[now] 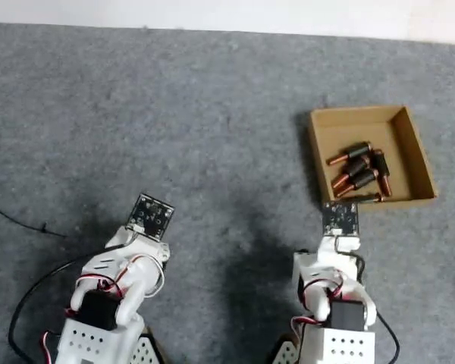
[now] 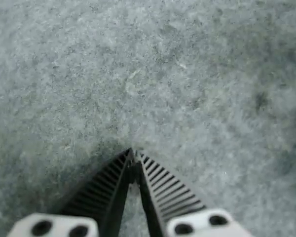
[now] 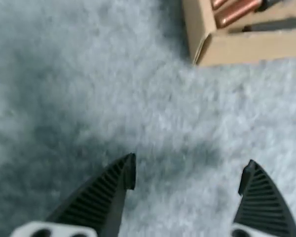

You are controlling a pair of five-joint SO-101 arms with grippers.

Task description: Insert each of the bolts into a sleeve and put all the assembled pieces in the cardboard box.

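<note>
Several assembled pieces (image 1: 358,168) lie inside cardboard box (image 1: 337,136) on grey counter (image 1: 212,114). Left jaws pressed together, holding nothing; right jaws spread wide, empty, near box corner.

Bolts (image 1: 340,181) w/ sleeves (image 1: 358,150) in cardboard box (image 1: 356,115)

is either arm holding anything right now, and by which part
Nothing is held. The left arm's jaws are shut on nothing; the right arm's jaws stand open and empty near the brown cardboard box.
</note>
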